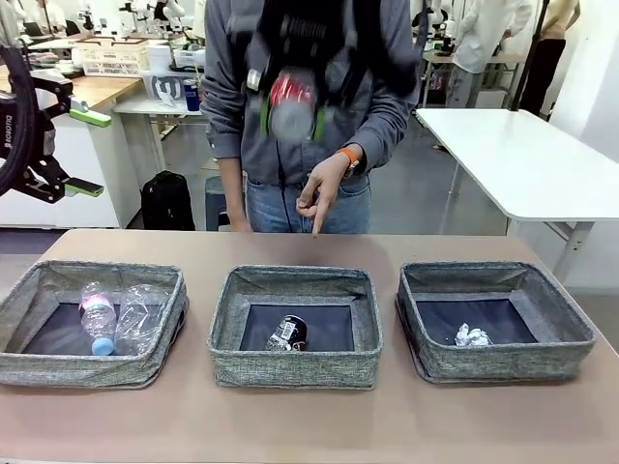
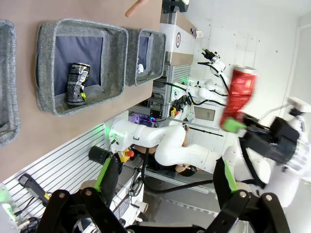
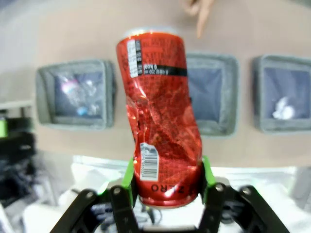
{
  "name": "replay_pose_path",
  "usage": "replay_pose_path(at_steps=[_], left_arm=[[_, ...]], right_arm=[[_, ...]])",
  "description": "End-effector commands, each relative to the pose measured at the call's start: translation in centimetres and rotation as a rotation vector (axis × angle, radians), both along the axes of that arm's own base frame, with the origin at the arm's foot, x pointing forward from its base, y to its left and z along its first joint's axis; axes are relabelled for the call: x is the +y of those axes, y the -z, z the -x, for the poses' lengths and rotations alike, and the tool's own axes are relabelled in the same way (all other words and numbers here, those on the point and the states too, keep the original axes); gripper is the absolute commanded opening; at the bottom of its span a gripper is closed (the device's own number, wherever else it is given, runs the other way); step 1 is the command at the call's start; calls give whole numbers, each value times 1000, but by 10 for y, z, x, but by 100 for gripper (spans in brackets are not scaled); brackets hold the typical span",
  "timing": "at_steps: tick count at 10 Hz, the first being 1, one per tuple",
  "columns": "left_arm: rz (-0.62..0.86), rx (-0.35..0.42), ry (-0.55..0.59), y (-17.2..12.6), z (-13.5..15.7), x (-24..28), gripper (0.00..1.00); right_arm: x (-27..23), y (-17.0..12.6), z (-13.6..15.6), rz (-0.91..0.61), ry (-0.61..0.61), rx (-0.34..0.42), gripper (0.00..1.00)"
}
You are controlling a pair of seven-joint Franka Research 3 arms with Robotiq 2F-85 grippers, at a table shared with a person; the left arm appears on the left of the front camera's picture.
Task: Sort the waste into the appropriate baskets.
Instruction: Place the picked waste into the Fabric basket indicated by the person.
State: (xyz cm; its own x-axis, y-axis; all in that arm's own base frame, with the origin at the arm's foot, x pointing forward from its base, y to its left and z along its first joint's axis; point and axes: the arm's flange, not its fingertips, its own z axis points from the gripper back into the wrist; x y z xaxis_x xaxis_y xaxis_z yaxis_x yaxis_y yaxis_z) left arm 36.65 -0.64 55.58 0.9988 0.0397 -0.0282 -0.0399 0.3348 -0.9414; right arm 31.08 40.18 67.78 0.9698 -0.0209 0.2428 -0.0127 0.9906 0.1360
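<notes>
High above the table's middle, my right gripper [image 1: 290,124] is shut on a dented red can [image 1: 290,95], held tipped over by one end [image 3: 158,116]. In the left basket [image 1: 97,372] lie two clear bottles [image 1: 140,314], one with a pink label and blue cap [image 1: 98,324]. A black-and-white can [image 1: 286,333] rests in the middle basket [image 1: 295,369]. A white wad [image 1: 472,336] sits in the right basket [image 1: 503,360]. My left gripper [image 1: 85,152] hangs open at the far left, well above the table. A person's finger [image 1: 315,217] points down at the middle basket.
The person stands close behind the table's far edge, directly beyond the middle basket. The three baskets stand in a row with narrow gaps between them. Bare tabletop [image 1: 309,425] runs in front of them.
</notes>
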Motion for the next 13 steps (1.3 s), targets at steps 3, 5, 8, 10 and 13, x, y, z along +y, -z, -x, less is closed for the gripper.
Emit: replay_pose_path(at_steps=[3, 5, 8, 10, 13], left_arm=[[-2, -12, 14, -2, 1, 1, 100], [-2, -12, 14, -2, 1, 1, 100], [-2, -12, 14, -2, 1, 1, 100], [-2, -12, 14, -2, 1, 1, 100], [-2, -12, 14, -2, 1, 1, 100]], right_arm=[[-19, 168, 16, 29, -110, 5, 57], [-16, 235, -1, -2, -160, 14, 57], [-23, 262, -17, -68, -106, 47, 57], [-23, 262, -18, -58, -95, 48, 57], [-24, 263, -19, -56, -93, 69, 63]])
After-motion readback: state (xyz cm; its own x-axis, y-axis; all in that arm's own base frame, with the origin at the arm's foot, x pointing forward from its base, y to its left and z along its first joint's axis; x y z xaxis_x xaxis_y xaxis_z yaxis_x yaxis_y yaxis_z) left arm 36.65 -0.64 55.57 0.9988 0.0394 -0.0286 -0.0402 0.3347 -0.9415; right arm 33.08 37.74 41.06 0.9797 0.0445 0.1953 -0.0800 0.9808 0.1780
